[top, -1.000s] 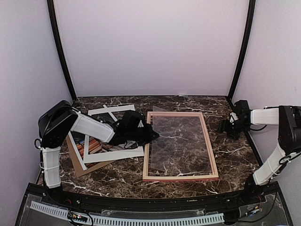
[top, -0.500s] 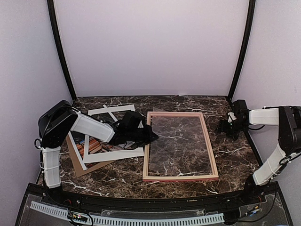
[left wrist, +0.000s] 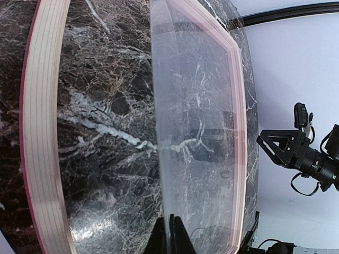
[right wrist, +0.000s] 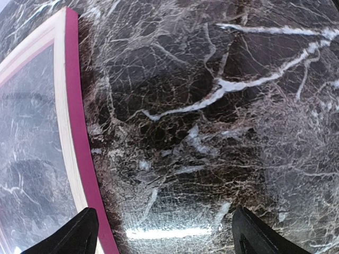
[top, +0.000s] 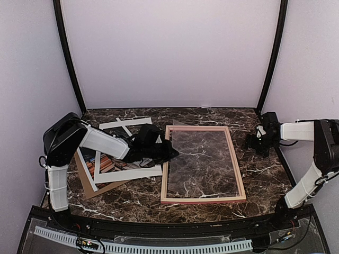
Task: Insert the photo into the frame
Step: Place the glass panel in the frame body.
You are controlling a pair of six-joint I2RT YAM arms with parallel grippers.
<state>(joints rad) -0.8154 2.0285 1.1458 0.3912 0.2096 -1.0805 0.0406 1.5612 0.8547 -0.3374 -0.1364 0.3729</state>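
The photo (top: 104, 163) lay with the white mat (top: 130, 173), not yet in the frame (top: 204, 199). The left hand (left wrist: 169, 235) was pinched shut on the clear pane (left wrist: 196, 132), which probably had to be lowered into the frame next. The right hand (right wrist: 169, 232) gaped wide and held nothing.

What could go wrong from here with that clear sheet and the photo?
The left gripper pinches only the thin edge of the clear sheet, which could slip out or bend. That sheet lies askew across the frame, so it may catch on the rim. The photo lies partly under the white mat, so pulling it out could drag the mat along.
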